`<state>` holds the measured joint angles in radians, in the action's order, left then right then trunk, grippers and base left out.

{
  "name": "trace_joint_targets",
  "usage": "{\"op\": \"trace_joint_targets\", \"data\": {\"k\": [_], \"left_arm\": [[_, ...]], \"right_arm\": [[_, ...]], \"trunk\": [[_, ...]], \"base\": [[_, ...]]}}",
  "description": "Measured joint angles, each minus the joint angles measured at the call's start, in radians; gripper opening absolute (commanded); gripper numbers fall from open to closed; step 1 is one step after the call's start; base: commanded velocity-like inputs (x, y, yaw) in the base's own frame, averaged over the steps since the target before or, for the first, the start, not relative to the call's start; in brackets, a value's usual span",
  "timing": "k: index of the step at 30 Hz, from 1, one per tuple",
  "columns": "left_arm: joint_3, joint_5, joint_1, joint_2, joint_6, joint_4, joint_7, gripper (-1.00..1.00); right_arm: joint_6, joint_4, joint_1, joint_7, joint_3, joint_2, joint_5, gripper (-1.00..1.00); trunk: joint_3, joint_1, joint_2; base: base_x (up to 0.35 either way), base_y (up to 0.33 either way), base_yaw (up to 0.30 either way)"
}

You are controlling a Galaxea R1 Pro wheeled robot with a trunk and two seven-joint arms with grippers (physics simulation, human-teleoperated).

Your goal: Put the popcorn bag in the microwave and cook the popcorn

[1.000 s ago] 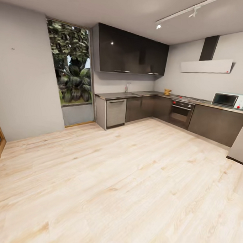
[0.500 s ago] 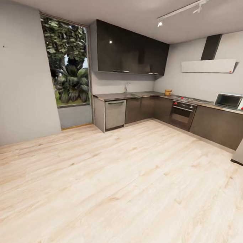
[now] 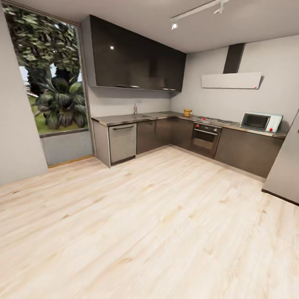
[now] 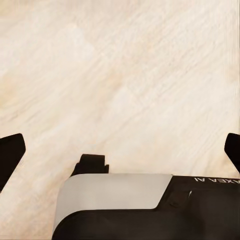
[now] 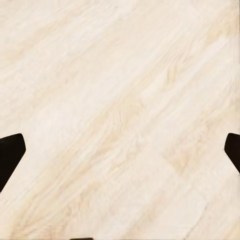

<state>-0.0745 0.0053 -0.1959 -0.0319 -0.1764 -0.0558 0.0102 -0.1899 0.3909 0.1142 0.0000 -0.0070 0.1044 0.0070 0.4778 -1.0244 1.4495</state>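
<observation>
Popcorn bag (image 3: 187,112) sits far off on the bench (image 3: 125,119); my 2 end effectors (image 4: 120,150) (image 5: 120,150) hang apart, and steering could clip the fridge (image 3: 291,161)

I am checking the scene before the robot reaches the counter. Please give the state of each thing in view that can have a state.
microwave: door shut, standing on the countertop
popcorn bag: upright on the countertop, beside the hob
oven: door shut
dishwasher: door shut
left gripper: open, empty, above the wood floor
right gripper: open, empty, above the floor
</observation>
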Motion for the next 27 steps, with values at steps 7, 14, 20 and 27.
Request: {"op": "trace_joint_targets", "data": {"k": [7,14,20,27], "left_arm": [[0.0,0.0,0.0,0.0,0.0,0.0,0.0,1.0],[0.0,0.0,0.0,0.0,0.0,0.0,0.0,1.0],[0.0,0.0,0.0,0.0,0.0,0.0,0.0,1.0],[0.0,0.0,0.0,0.0,0.0,0.0,0.0,1.0]], "right_arm": [[0.0,0.0,0.0,0.0,0.0,0.0,0.0,1.0],[0.0,0.0,0.0,0.0,0.0,0.0,0.0,1.0],[0.0,0.0,0.0,0.0,0.0,0.0,0.0,1.0],[0.0,0.0,0.0,0.0,0.0,0.0,0.0,1.0]], "trunk": [[0.0,0.0,0.0],[0.0,0.0,0.0],[0.0,0.0,0.0],[0.0,0.0,0.0]], "base": [[0.343,0.0,-0.279],[0.343,0.0,-0.279],[0.343,0.0,-0.279],[0.343,0.0,-0.279]]}}
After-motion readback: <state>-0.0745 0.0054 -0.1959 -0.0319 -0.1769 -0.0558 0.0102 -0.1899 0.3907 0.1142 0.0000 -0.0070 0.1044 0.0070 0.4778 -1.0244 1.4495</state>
